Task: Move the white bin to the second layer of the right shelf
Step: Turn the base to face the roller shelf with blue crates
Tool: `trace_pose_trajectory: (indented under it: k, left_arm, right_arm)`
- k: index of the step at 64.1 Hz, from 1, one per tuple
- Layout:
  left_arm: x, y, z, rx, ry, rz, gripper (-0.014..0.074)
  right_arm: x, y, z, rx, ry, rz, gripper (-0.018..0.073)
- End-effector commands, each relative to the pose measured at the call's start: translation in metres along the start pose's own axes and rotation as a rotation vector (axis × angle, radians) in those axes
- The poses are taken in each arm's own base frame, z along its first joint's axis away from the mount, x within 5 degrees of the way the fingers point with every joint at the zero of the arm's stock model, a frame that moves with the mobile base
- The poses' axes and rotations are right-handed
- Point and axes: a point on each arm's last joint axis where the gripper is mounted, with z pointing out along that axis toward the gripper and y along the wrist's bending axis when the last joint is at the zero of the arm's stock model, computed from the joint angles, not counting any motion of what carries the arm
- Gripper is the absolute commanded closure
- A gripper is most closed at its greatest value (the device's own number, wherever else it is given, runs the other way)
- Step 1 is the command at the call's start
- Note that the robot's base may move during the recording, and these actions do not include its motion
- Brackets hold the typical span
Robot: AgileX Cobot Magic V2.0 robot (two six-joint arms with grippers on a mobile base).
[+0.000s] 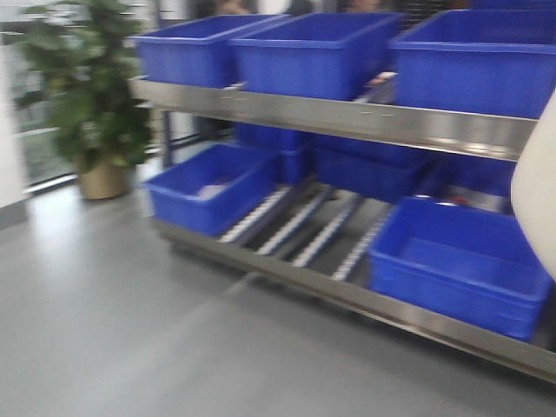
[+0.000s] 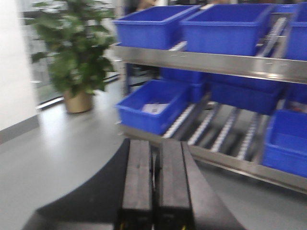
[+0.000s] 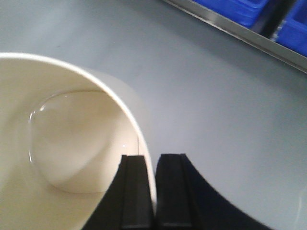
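Note:
The white bin (image 3: 72,143) fills the left of the right wrist view, hanging over the grey floor. My right gripper (image 3: 152,155) is shut on its rim, one finger inside the wall and one outside. A strip of the bin (image 1: 540,187) shows at the right edge of the front view. My left gripper (image 2: 154,141) is shut with nothing in it and points at the steel shelf (image 1: 347,117). The shelf has an upper tier and a lower tier with bare white roller lanes (image 1: 304,226). I cannot tell which tier is the second layer.
Blue crates (image 1: 313,52) line the upper tier. One blue crate (image 1: 208,187) sits at the lower tier's left and another (image 1: 456,261) at its right. A potted plant (image 1: 91,95) stands left of the shelf. Grey floor (image 1: 130,330) lies before it.

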Motion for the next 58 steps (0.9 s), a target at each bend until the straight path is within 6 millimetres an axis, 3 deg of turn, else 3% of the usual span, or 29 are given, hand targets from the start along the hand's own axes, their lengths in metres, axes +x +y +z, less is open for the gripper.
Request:
trace_pose_trajectory:
  k: [1, 58]
  left_arm:
    - [0.0014, 0.0001, 0.0000, -0.002, -0.069, -0.013, 0.0512]
    - [0.0014, 0.0001, 0.0000, -0.002, -0.069, -0.013, 0.0512]
  right_arm:
    - [-0.0123, 0.0008, -0.0063, -0.006, -0.100, -0.002, 0.0505]
    - [-0.0123, 0.0008, -0.0063, -0.006, -0.100, -0.002, 0.0505]
